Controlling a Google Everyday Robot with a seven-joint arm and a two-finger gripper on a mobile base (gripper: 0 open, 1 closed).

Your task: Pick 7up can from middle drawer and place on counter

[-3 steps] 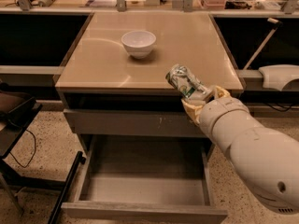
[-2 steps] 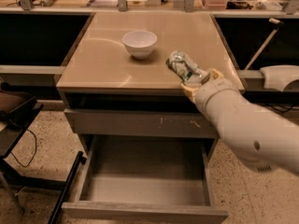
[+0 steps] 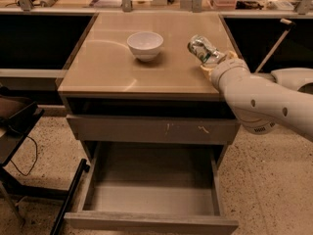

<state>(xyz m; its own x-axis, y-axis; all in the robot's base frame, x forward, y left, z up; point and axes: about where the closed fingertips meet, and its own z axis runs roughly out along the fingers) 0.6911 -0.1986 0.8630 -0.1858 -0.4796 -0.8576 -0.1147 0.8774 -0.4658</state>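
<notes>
The 7up can (image 3: 203,49) is a small silvery can with a green and white label. It is tilted, top pointing up-left, held just above the right part of the beige counter (image 3: 112,70). My gripper (image 3: 214,61) is shut on the 7up can from its lower right; my white arm reaches in from the right edge. The middle drawer (image 3: 151,190) is pulled open below, with a bare grey inside.
A white bowl (image 3: 145,45) stands on the counter left of the can. A grey drawer front with pale scratch marks (image 3: 151,129) is shut above the open drawer. A dark chair and cable are at the left. Shelves with clutter run along the back.
My arm has moved the can back, from over the counter's front right edge to above its right part.
</notes>
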